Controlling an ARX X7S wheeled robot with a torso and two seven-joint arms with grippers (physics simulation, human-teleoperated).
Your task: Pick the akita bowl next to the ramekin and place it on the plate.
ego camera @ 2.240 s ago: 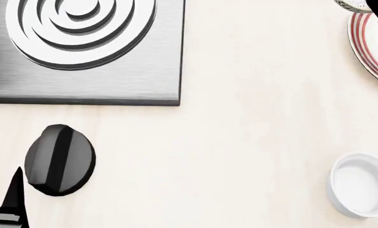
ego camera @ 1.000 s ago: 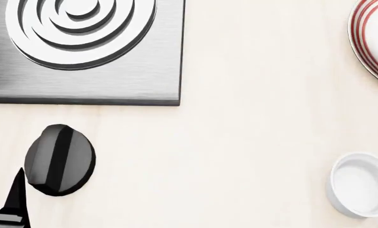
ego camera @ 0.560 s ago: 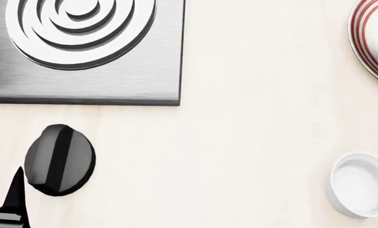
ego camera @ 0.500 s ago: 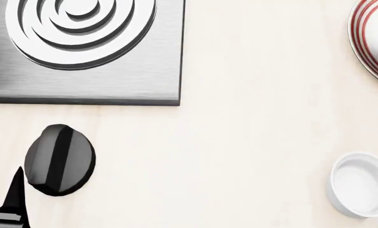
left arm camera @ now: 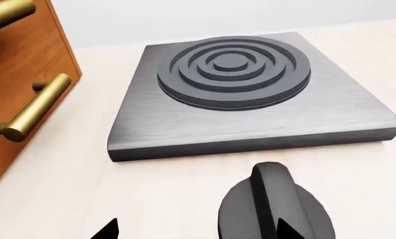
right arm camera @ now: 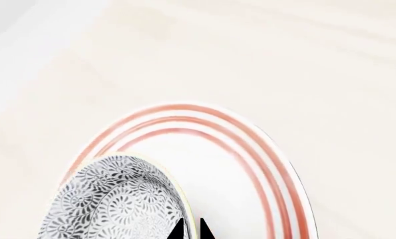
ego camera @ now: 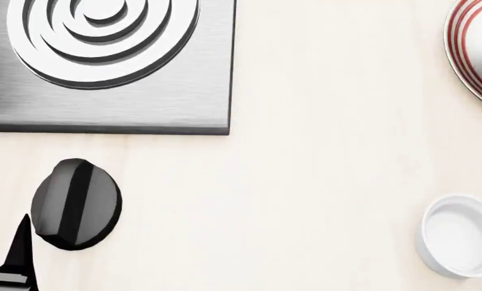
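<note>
**Q:** Where is the akita bowl, and what has hold of it?

**A:** I see the akita bowl (right arm camera: 118, 199) only in the right wrist view. It sits directly under my right end effector (right arm camera: 190, 230), whose two dark fingertips pinch the near rim, one inside the wall and one outside. So that end effector is clenched on the rim. The bowl hangs over the plate (right arm camera: 264, 164), covering its near part. Whether the foot touches the plate, I cannot tell.

**Q:** How do you expect it to handle?

**A:** My judgement: glazed ceramic, stiff, light for its depth, slippery and chip-prone. A rim pinch is the only hold on so deep a shape. It carries the weight off-centre, so the bowl will want to tilt away from the fingertips. I would lower gently and let go only once the foot is seated inside the red rings.

**Q:** And around it?

**A:** In the head view the ramekin (ego camera: 461, 235) stands alone on the pale surface (ego camera: 322, 151), well apart from the plate's edge. My left end effector (left arm camera: 194, 230) shows only two dark tips, spread and gripping nothing, right over a black knob (left arm camera: 276, 209). Beyond that is the burner plate (left arm camera: 251, 94), with a wooden cabinet (left arm camera: 18, 74) off to one side.
</note>
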